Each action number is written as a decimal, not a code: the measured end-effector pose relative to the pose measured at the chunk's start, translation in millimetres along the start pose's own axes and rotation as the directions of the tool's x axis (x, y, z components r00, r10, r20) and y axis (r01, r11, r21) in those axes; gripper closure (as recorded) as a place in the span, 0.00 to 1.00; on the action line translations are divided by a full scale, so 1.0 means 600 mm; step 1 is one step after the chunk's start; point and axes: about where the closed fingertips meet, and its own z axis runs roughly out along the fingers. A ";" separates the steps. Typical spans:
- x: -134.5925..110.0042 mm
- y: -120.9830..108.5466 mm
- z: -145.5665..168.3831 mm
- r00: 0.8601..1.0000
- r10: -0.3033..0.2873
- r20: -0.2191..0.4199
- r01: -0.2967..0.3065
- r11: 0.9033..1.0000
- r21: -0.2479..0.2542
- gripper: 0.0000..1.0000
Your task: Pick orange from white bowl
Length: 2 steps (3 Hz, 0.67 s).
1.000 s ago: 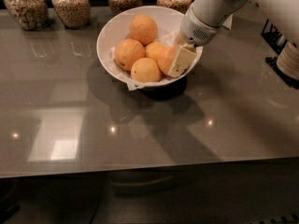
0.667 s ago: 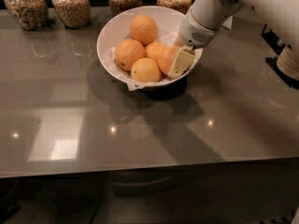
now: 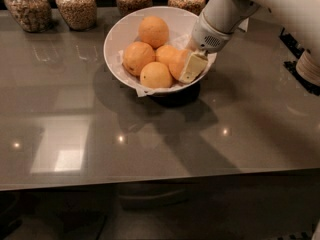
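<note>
A glossy grey worktop (image 3: pixel 150 149) is filling most of the view, mirroring pale window patches and small spots of light. Below its front edge the room is lying in darkness. Along the back edge four glass jars of grain (image 3: pixel 76 5) are standing in a row, running from the far left towards the middle. Just in front of them one white bowl (image 3: pixel 112 39) is sitting on the worktop, with crinkled white paper (image 3: pixel 145 90) peeking over its near rim. Five oranges are lying inside, touching one another. The orange (image 3: pixel 176 64), the widest and reddest, is resting at the bowl's right side. The white arm (image 3: pixel 225 14) is reaching down from the upper right, and the gripper (image 3: pixel 190 67) is sitting inside the bowl, pressing against that orange's right flank. Whether it is clamping the fruit or only leaning on it cannot be told.
</note>
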 end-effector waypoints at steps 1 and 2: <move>-0.007 0.002 -0.005 1.000 -0.004 0.012 0.004 1.000 0.006 0.99; -0.018 0.003 -0.028 0.999 -0.009 0.054 0.008 1.000 0.021 1.00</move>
